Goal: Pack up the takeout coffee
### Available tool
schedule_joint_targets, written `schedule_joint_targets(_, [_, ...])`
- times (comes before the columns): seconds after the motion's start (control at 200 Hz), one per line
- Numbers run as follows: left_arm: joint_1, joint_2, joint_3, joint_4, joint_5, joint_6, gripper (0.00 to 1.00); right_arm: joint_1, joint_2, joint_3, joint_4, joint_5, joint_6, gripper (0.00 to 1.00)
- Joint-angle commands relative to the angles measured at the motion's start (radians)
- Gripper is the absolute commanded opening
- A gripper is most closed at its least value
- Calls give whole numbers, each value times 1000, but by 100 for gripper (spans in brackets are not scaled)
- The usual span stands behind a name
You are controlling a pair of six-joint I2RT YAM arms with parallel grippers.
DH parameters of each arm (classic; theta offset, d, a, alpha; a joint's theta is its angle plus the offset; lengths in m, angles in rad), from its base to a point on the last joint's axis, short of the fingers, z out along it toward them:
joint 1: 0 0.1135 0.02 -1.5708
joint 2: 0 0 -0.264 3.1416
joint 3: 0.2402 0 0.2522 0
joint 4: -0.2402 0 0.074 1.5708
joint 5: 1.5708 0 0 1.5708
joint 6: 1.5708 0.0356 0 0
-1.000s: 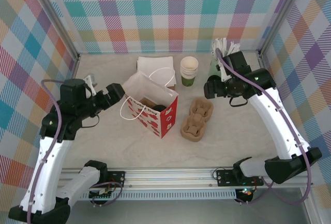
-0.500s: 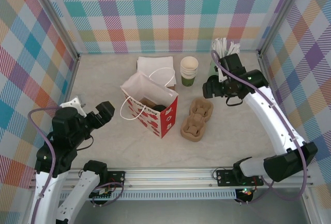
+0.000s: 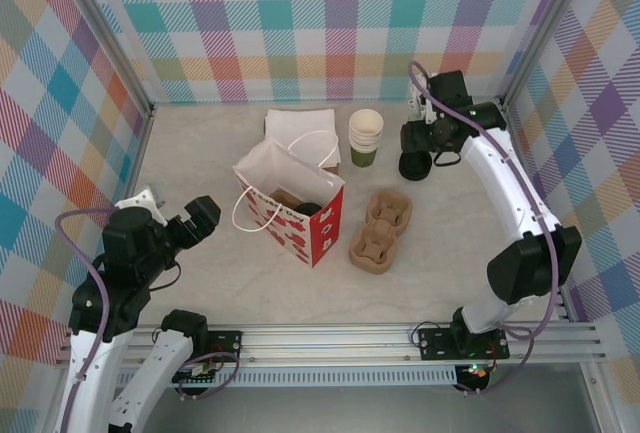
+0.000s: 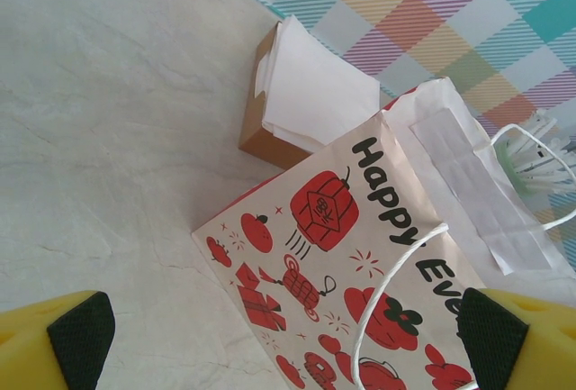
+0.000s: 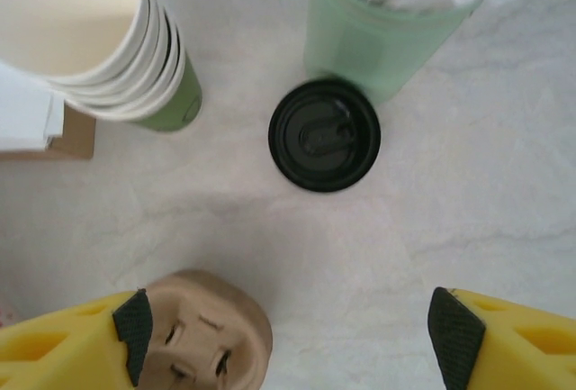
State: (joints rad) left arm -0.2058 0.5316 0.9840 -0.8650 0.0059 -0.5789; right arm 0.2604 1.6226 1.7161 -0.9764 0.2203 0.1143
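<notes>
Seeing R claw (image 5: 292, 329) released, fingers (image 5: 133, 331) wide w/ nothing between, hovering above worktop (image 5: 486, 192) at far right. Spotting takeout coffee (image 5: 324, 135) upright on worktop, lidded, just beside pale green stick cup (image 5: 387, 39), poss. touching – can't tell from straight above. Near cup stack (image 5: 99, 48), apart from pulp carrier (image 5: 202, 340). Seeing L claw (image 4: 288, 340) released too, nothing held, facing printed paper bag (image 4: 333, 255) w/ napkin box (image 4: 306, 102) behind it

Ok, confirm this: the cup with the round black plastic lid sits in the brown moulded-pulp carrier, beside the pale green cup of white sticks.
Wrong: the cup with the round black plastic lid stands on the bare tabletop, apart from the brown moulded-pulp carrier, beside the pale green cup of white sticks. The right wrist view shows it.
</notes>
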Motion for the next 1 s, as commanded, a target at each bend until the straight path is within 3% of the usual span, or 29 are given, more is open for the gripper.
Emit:
schedule_joint_targets(0.0, [11, -12, -10, -8, -12, 13, 100, -12, 46, 63, 48, 22, -23, 80])
schedule_joint_targets(0.435, [11, 2, -3, -15, -22, 13, 100, -41, 272, 279, 82, 71, -59, 60])
schedule_joint_targets(0.995, [11, 34, 12, -16, -23, 24, 100, -59, 445, 478, 12, 69, -31, 52])
